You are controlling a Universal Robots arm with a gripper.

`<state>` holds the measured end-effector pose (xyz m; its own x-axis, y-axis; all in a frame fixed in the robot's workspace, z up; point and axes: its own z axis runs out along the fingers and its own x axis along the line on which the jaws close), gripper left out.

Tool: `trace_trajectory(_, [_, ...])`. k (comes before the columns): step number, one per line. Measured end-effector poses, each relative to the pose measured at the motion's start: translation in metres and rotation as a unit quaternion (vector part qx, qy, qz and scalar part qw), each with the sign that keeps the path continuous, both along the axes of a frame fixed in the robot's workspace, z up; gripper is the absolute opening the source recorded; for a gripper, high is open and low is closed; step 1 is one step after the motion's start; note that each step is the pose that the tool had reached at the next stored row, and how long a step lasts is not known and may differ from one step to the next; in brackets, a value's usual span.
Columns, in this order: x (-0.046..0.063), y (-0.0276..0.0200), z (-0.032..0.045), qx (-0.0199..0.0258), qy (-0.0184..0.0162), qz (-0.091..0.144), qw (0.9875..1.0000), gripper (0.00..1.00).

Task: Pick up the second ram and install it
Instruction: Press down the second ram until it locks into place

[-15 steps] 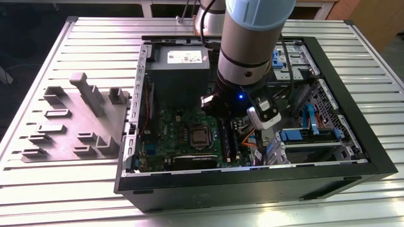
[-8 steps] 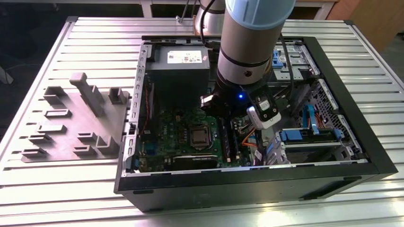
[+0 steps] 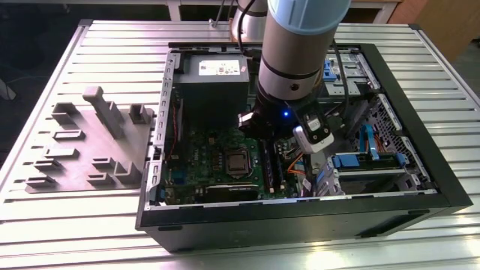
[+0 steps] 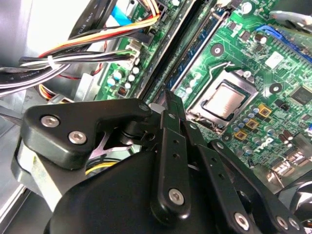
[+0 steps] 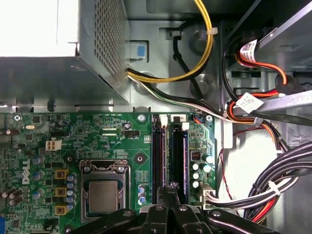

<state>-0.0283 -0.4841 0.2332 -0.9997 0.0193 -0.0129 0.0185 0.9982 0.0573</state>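
1. Down inside the open computer case [image 3: 420,185], the arm [image 3: 293,67] plunges in from above, right beside the grey power supply [image 3: 213,84].
2. Over the motherboard, the gripper [image 5: 168,187] hangs toward the far end of the two black memory slots [image 5: 158,156]. In both wrist views its tips sit just above them!
3. Jaws: pressed together, the black fingertips [image 4: 168,97] meeting in a narrow point. Nothing is caught between them.
4. And the second ram [image 5: 178,161]? A dark blue-green strip stands on edge in the slot nearer the cable bundle [image 5: 273,190], running the slot's length. In the second wrist view it [image 4: 195,51] stretches away from the fingertips between its black rails.
5. Just to the other side of the slots sits the processor socket [image 5: 103,195], silver lid up.
6. Off to the exterior view's left, a grey parts fixture [image 3: 82,152] rests on the slatted table [image 3: 60,225], right up beside the case.
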Motion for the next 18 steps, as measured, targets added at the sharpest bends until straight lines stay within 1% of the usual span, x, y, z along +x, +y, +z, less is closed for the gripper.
trace_trajectory(11, [0.0, 0.0101, -0.0002, 0.0, 0.0, 0.0, 1.0, 0.1])
trace_trajectory(13, [0.0, 0.0143, -0.0004, 0.0001, 0.0, 0.0, 1.0, 0.1])
trace_trajectory(16, [0.0, 0.0185, -0.0005, 0.0001, 0.0, 0.0, 1.0, 0.1])
trace_trajectory(18, [0.0, 0.0205, -0.0006, 0.0001, 0.0, 0.0, 1.0, 0.1])
